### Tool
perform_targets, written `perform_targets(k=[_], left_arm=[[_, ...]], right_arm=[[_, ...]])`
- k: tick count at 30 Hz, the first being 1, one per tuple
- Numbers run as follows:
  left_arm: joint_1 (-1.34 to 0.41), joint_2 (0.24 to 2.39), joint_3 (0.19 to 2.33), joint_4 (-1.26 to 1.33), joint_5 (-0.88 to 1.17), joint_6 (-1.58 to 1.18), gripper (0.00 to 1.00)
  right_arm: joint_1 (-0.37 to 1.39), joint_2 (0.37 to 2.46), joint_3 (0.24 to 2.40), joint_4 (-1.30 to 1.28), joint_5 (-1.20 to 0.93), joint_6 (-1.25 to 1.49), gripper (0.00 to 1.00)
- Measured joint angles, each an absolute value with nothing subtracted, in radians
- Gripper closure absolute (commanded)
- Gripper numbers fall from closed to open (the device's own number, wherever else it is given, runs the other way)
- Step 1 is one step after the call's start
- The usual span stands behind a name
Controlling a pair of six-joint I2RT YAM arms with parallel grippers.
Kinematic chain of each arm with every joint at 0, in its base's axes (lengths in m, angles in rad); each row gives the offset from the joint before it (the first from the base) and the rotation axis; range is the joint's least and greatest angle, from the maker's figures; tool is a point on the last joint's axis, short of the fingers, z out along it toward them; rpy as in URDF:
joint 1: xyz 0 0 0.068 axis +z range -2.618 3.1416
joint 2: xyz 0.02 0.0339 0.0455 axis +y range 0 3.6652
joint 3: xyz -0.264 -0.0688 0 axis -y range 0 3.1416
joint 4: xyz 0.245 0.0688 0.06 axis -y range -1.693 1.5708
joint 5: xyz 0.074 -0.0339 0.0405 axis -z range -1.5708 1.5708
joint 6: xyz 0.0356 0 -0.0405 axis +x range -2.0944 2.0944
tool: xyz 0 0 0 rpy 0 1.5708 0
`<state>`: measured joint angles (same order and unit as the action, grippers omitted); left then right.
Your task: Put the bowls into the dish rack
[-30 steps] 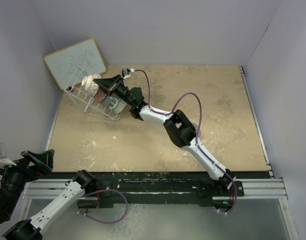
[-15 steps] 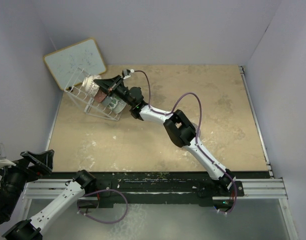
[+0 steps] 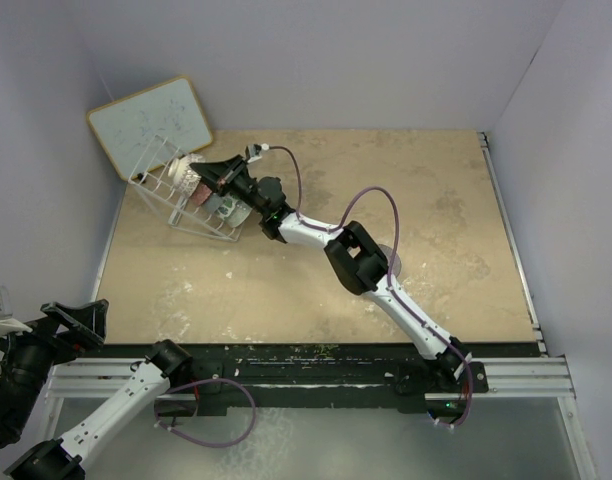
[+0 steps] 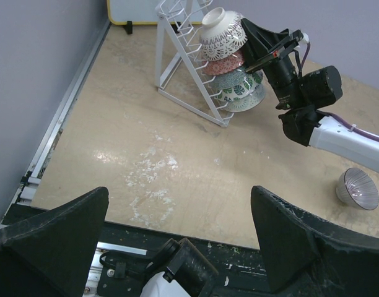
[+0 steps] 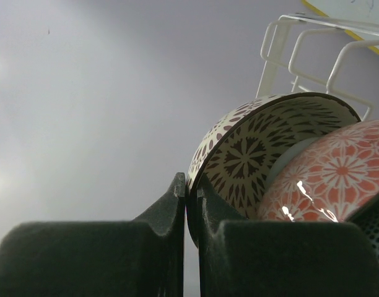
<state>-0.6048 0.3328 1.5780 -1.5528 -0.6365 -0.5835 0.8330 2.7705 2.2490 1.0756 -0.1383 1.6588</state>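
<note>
Sandy table [image 3: 436, 200] carries the dish rack [image 3: 158, 183], where the right fingers [image 5: 171, 213] pinch the rim of the black-white bowl [image 4: 222, 31] at its top slot; the left fingers [image 4: 65, 229] gape empty. Released unseated, it could slide out.

We can read no text, label, brand or number anywhere. The whiteboard [image 3: 151, 125] in the far left corner carries faint scribbled marks, but they are too small and pale for us to make out.
</note>
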Motion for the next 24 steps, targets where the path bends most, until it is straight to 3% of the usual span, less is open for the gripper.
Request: perform_targets(k=[6, 21, 24], left_arm=[[-0.605, 0.333, 1.578, -1.553, -0.636, -0.583, 0.01], [-0.604, 0.333, 1.577, -1.553, -0.636, -0.584, 0.01], [-0.605, 0.333, 1.577, -1.553, -0.636, -0.584, 0.01]], right_arm=[[0.835, 2.75, 2.196, 1.093, -0.116, 1.658, 0.86], [0.836, 2.647, 2.069, 0.991, -0.113, 1.605, 0.73], [0.836, 2.618, 2.039, 0.961, -0.105, 1.597, 0.65]])
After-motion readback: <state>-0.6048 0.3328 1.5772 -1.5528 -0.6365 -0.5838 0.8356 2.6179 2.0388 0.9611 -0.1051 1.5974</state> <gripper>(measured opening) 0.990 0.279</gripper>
